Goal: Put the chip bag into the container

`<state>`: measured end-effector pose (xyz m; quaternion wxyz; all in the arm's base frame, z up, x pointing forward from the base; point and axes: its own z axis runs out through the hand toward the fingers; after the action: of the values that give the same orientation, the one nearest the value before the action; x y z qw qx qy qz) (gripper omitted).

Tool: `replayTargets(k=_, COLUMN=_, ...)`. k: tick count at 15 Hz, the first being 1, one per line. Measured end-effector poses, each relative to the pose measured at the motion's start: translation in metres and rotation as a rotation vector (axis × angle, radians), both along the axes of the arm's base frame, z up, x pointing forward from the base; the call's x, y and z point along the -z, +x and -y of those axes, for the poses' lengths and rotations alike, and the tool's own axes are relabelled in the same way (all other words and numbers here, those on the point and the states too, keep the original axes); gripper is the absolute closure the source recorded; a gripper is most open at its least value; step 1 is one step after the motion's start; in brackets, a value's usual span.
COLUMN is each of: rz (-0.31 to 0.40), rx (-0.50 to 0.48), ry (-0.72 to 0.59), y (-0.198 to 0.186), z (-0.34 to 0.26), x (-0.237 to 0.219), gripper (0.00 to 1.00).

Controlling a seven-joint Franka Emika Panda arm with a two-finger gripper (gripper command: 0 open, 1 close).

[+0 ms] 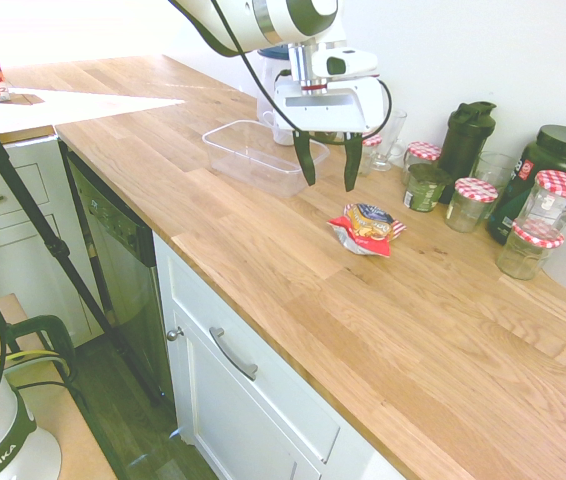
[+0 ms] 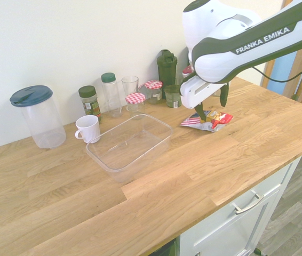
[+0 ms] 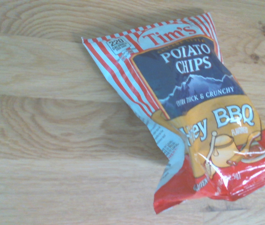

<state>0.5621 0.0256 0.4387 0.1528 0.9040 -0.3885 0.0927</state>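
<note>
The chip bag (image 1: 365, 228) lies flat on the wooden counter, red-striped with a blue and yellow printed face. It also shows in the second exterior view as the chip bag (image 2: 211, 119), and it fills the wrist view as the chip bag (image 3: 193, 112). My gripper (image 1: 328, 182) hangs open above the counter, close over the bag and slightly toward the container, with nothing between its fingers. In the second exterior view the gripper (image 2: 211, 105) sits just above the bag. The container (image 1: 253, 152), a clear shallow tub, stands empty beside it, seen again as the container (image 2: 129, 141).
Along the wall stand several jars with red-checked lids (image 1: 561, 198), a dark shaker bottle (image 1: 466, 135), a drinking glass (image 2: 130, 86), spice jars (image 2: 89, 101), a white mug (image 2: 88, 128) and a clear pitcher with a blue lid (image 2: 39, 114). The counter's front edge (image 1: 263, 330) drops to white drawers.
</note>
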Motion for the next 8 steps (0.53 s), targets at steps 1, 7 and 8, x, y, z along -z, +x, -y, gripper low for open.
replayTargets(k=1, rz=-0.008, rx=-0.002, ry=-0.015, y=0.006, z=-0.001, x=0.004, gripper=0.0)
replayTargets(k=7, rz=-0.078, rx=0.007, ry=-0.045, y=0.018, z=-0.006, x=0.052, gripper=1.0)
replayTargets(k=8, rz=-0.086, rx=0.01, ry=-0.045, y=0.019, z=-0.006, x=0.059, gripper=1.0)
